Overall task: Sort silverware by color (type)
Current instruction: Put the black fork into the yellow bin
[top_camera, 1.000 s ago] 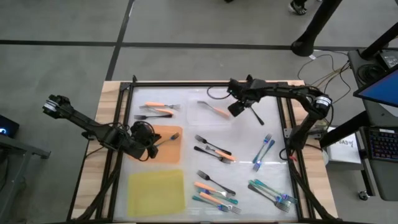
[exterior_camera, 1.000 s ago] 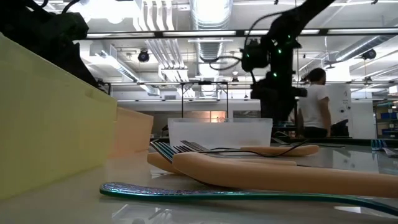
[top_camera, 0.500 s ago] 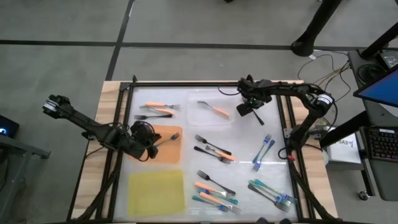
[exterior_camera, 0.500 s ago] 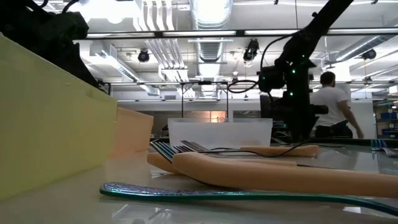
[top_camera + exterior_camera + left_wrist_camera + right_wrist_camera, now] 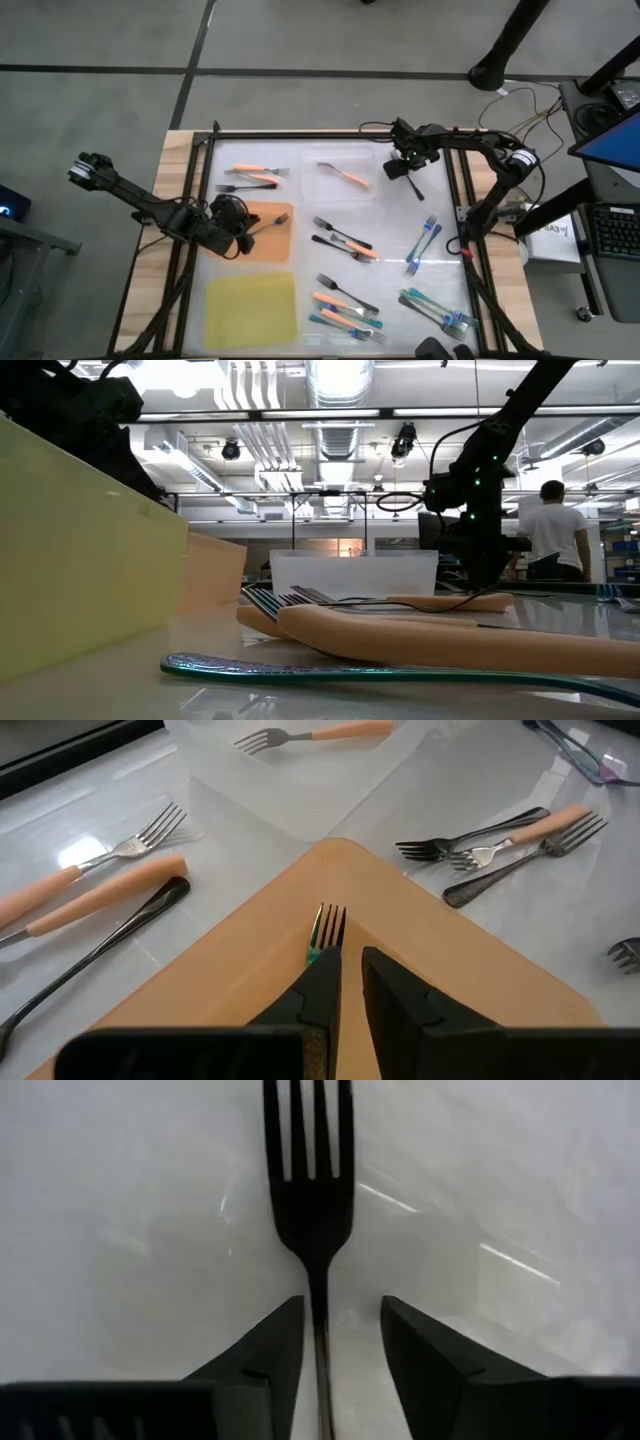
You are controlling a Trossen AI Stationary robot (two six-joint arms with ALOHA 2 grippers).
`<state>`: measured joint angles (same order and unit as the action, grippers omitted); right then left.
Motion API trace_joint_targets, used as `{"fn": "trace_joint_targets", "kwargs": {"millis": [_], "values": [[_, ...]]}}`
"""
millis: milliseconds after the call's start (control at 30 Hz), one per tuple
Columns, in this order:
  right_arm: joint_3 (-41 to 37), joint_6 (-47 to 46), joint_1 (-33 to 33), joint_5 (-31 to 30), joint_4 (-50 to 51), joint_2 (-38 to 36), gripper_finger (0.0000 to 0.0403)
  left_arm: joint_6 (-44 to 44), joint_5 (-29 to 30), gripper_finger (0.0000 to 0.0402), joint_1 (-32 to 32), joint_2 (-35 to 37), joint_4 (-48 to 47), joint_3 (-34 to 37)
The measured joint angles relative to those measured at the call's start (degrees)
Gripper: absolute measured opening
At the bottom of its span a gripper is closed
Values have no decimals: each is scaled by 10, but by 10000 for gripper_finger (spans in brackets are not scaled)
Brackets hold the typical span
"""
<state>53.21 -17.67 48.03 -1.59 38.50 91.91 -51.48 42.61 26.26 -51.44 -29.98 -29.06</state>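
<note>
My left gripper (image 5: 248, 237) hangs low over the orange bin (image 5: 268, 245), shut on a teal-handled fork (image 5: 326, 928) whose tines stick out past the fingertips (image 5: 274, 223). My right gripper (image 5: 401, 170) is open and points down at the far right of the table. Its fingers (image 5: 268, 1350) stand on either side of the handle of a black fork (image 5: 310, 1200) that lies flat on the table (image 5: 414, 188). One orange-handled fork (image 5: 346, 178) lies in the clear tray (image 5: 330, 190). My left gripper has the teal fork by its handle (image 5: 316, 956), well back from the tines. One finger (image 5: 318, 990) covers the place of contact. The fingers lie along the fork, slanting down toward the bin. The tines point away from the gripper, just over the orange bin.
A yellow bin stands at the near left. Orange-handled and black forks lie far left (image 5: 250, 178), in the middle (image 5: 345, 240) and near the front edge (image 5: 345, 305). Teal forks lie at the right (image 5: 425, 240) and near right (image 5: 440, 310). A person (image 5: 555, 540) stands behind the table.
My right gripper has gone from beside the clear tray toward the table's right edge and down, until its fingers stand on either side of the black fork. The black fork has stayed where it was.
</note>
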Motion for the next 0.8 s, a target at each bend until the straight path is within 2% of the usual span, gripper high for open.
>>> {"fn": "trace_joint_targets", "kwargs": {"millis": [300,533,800], "values": [[1,18,0,11,-4,43,18,0,0,27,0,0,0,0],[9,19,0,4,5,-7,11,0,28,27,0,0,0,0],[47,17,-11,-9,-10,-124,10,9,115,27,0,0,58,0]]}}
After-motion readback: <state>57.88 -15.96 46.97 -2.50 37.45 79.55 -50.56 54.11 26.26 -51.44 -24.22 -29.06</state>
